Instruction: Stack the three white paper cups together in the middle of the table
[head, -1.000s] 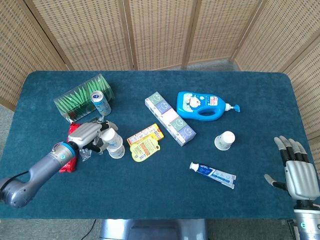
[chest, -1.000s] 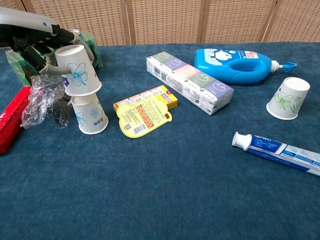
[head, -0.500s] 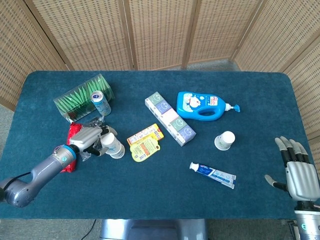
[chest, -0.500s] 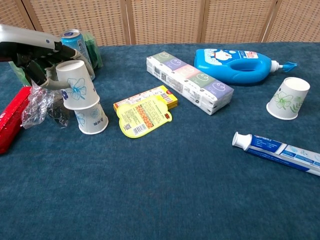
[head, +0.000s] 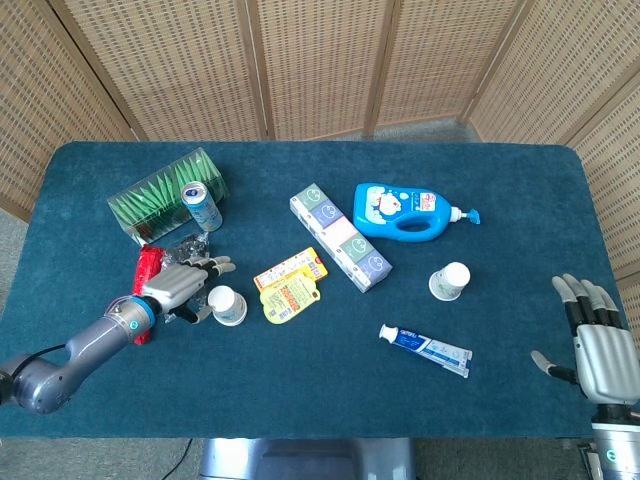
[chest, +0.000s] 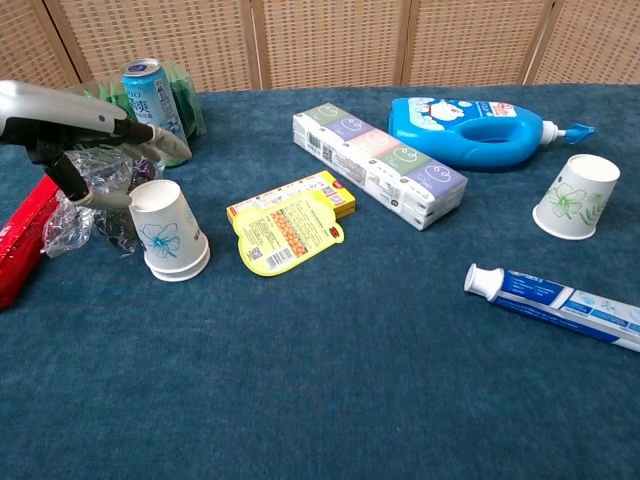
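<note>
So the left hand (head: 183, 283) is sitting just left of the stacked cups (chest: 168, 234), fingers spread out and nothing in it. In the chest view the fingers (chest: 150, 140) reach over above the cup top, with no contact you could really call a grip. The stack is two white paper cups nested upside down, blue flower print on the side, standing upright on the blue worktop (head: 320, 390) toward the left side, not the middle.

The third cup (chest: 573, 197) is also upside down, green leaf print, way over on the right, well apart from the stack. It's just below the blue detergent bottle (head: 409, 211) and above the toothpaste tube (head: 426, 348).

The right hand (head: 598, 340) is down at the near right corner of the worktop, fingers straight and apart, holding nothing.

Other stuff: a yellow snack packet (chest: 286, 228) just right of the stack, a long box of tissue packs (head: 341, 236) in the middle, a soda can (chest: 144, 86) next to a green clear-lidded box (head: 157, 196) at the back left, crumpled clear plastic (chest: 78, 205) and a red packet (chest: 24, 238) by the left hand.
</note>
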